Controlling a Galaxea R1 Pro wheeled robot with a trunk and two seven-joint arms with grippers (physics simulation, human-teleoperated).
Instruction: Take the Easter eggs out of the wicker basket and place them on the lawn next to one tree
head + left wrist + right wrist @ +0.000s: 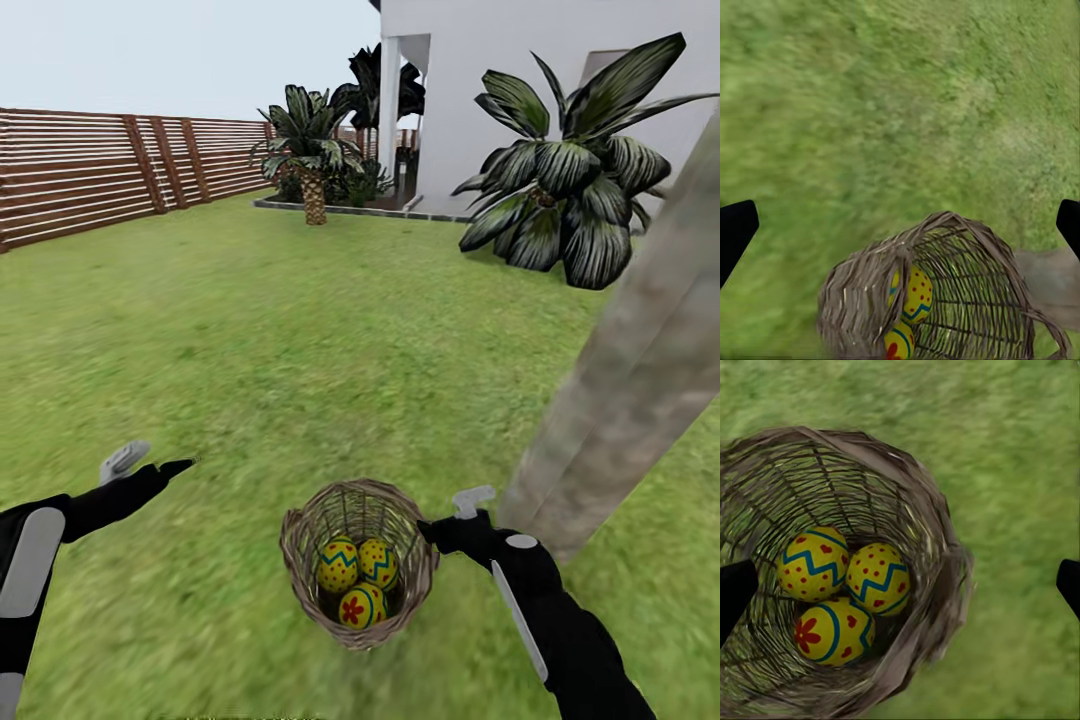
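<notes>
Pick phase, nothing out yet: three glossy yellow eggs with red and blue patterns (844, 589) sit in the round brown wicker basket (300, 560) on the mottled green lawn (250, 330). Right gripper (440, 528) at the rim, fingers spread, empty; left gripper (150, 465) well apart, also spread, empty. Next: reach into the basket, rim likely crowds the fingers. Leaning grey-brown trunk (630, 370) just beyond; palms (565, 190), fence (100, 170) far.

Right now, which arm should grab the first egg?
Probably the right. Its pincer is at the wicker basket rim, open, with the three Easter eggs just below. The left pincer hangs off to the side over the lawn.
</notes>
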